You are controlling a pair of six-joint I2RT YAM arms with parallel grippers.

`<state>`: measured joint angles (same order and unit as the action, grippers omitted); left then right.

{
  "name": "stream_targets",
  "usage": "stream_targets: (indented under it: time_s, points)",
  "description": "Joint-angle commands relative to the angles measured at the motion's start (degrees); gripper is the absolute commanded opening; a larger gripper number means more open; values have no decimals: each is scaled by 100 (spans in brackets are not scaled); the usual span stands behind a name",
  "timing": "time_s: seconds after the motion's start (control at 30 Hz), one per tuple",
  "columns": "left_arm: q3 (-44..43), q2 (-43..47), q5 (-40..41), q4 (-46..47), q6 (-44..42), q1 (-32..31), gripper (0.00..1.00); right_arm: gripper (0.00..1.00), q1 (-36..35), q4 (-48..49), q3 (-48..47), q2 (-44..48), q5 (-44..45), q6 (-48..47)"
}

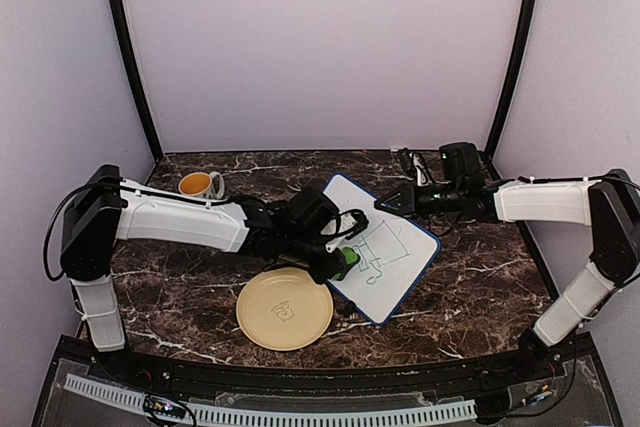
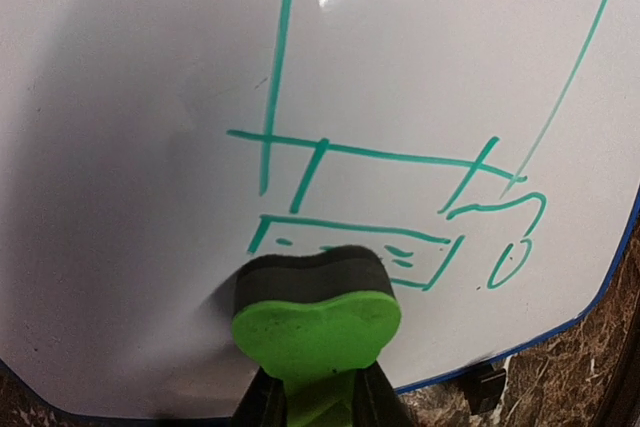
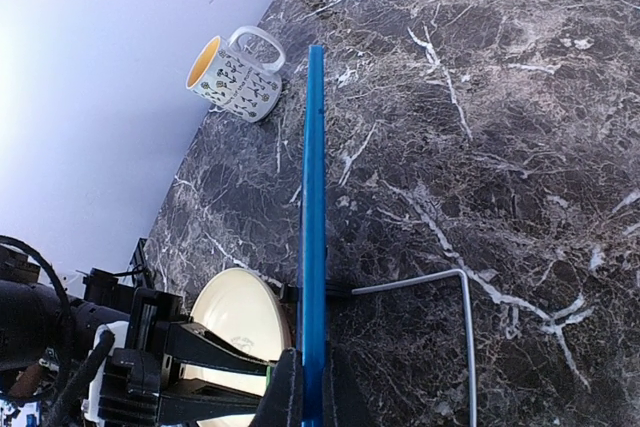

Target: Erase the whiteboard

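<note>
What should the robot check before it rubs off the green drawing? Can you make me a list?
1. Eraser gripped by the left end effector: ok.
2. Eraser's dark felt against the whiteboard: ok, it looks pressed on.
3. Right end effector shut on the whiteboard's blue edge: ok.
4. Green drawing wiped off: not ok, the lines are all there.
5. Plate apart from the whiteboard's corner: cannot tell.

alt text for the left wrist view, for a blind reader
A green heart-shaped eraser, held in the left pincer, has its dark pad against a blue-framed whiteboard bearing green marker doodles. Dark marble table shows at lower right.
</note>
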<state>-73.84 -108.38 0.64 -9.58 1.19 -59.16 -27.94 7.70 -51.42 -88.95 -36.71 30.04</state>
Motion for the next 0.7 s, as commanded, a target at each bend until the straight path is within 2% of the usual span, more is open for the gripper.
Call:
stream_targets:
  time_s: [0.0,0.13,0.27,0.67]
  points:
    - [-353,-140,276,-223,8,430,2,0,-27,-142,9,-178,-76,-174]
    - [-665,-160,472,-314,-143,656,2,0,-22,-193,-6,-145,-61,-196]
    - [-805,-212,418,-444,-371,616,2,0,-9,-195,0,-132,-49,-200]
    - [-391,-355,199,-441,-930,-396,2,0,-1,-185,18,-122,-48,-173]
